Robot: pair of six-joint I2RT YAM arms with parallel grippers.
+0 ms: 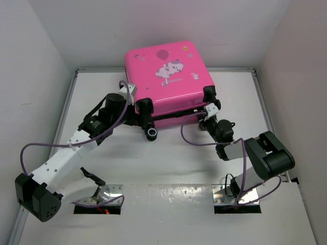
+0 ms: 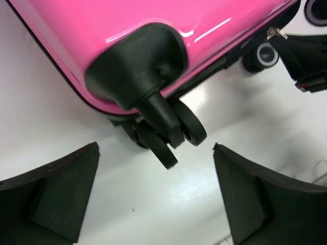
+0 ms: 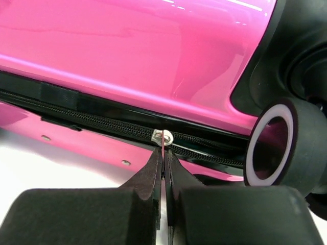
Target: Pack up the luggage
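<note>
Luggage (image 1: pixel 166 76) lies flat at the far middle of the table (image 1: pixel 168 163), lid up. It has a glossy pink hard shell, black corner caps, black wheels and a black zipper (image 3: pixel 102 125) along the seam. The lid print is a white cartoon animal; the lettering under it is too small to read. Right gripper (image 3: pixel 163 158) is pinched tight on the zipper pull (image 3: pixel 163 137). Left gripper (image 2: pixel 156 148) is spread wide, holding nothing, with a corner wheel (image 2: pixel 173 135) just ahead.

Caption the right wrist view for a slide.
The right gripper pinches the zipper pull on the pink luggage, beside a wheel.
</note>
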